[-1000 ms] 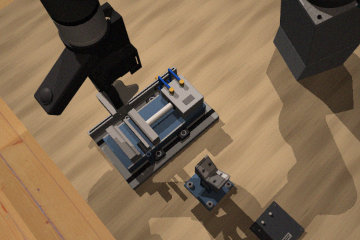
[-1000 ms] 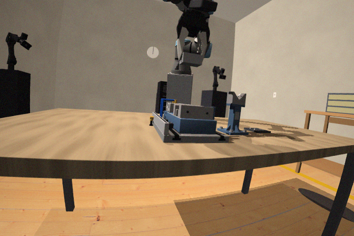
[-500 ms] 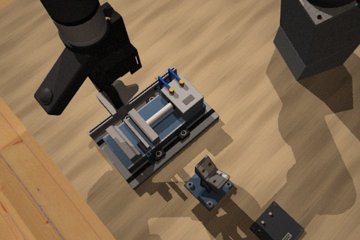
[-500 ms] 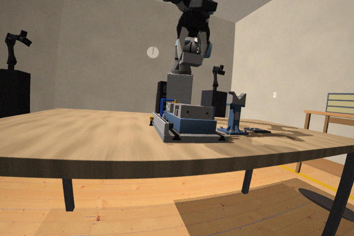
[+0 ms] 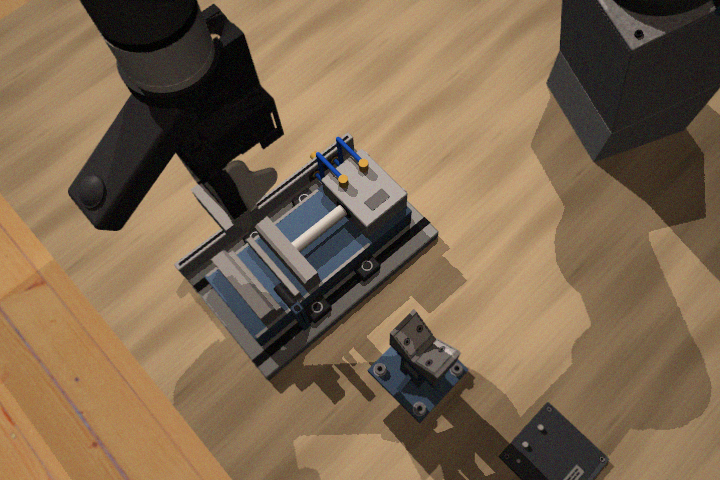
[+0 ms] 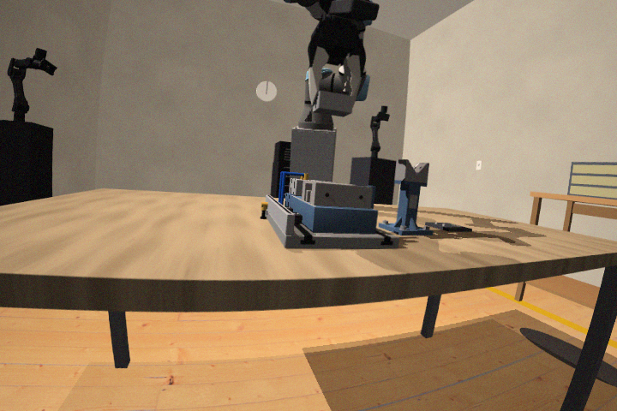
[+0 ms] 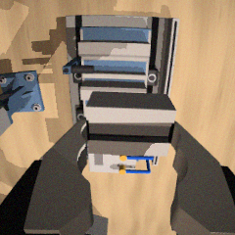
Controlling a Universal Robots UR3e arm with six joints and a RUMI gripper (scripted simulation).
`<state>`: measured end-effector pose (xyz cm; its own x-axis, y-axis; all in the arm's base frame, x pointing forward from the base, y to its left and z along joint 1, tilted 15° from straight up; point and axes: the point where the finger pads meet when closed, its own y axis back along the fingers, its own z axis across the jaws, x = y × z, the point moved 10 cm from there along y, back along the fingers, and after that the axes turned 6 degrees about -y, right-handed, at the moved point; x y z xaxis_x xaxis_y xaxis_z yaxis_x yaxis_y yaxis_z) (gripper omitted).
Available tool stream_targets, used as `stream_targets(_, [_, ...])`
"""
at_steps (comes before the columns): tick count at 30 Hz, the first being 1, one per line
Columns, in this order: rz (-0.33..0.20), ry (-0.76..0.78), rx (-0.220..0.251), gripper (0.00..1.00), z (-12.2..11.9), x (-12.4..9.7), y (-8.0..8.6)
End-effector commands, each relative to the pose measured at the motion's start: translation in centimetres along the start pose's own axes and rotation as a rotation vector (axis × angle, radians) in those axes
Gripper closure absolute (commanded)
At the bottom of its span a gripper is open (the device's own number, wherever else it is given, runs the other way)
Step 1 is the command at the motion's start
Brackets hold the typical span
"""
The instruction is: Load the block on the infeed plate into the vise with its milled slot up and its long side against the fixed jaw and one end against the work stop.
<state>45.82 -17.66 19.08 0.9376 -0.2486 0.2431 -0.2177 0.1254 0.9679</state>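
The grey part [image 5: 209, 204] [image 6: 336, 103] [image 7: 131, 116] hangs level, high above the table. My gripper [image 6: 335, 94] [image 7: 128, 120] is shut on its two ends. The milled slot shows as a dark lengthwise channel facing the wrist camera. The vise [image 5: 429, 234] [image 6: 340, 242] is open below, with no part in it. Its fixed jaw [image 5: 246, 285] [image 7: 115, 50] is opposite the moving jaw [image 5: 287, 249] on the white rod. The dark work stop [image 5: 284, 293] [image 7: 83, 70] reaches in between them, beside a low bar [image 5: 271, 264] [image 7: 115, 76].
The air cylinder block [image 5: 375, 189] with blue hoses stands at the moving-jaw end. A raised rail [image 5: 204, 249] [image 6: 280, 215] runs along one long side. The V-block [image 5: 429, 356] [image 6: 413, 171] stands tall beside the vise. The dark infeed plate [image 5: 562, 438] [image 6: 447, 226] lies beyond it.
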Motion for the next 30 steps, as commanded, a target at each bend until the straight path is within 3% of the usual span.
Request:
stream_targets(1, [0.004,0.000,-0.001,1.00,0.0,0.1,0.1])
stream_targets(17, [0.003,0.001,-0.001,1.00,0.0,0.1,-0.1])
stream_targets(30, [0.003,0.002,-0.001,1.00,0.0,0.1,-1.4])
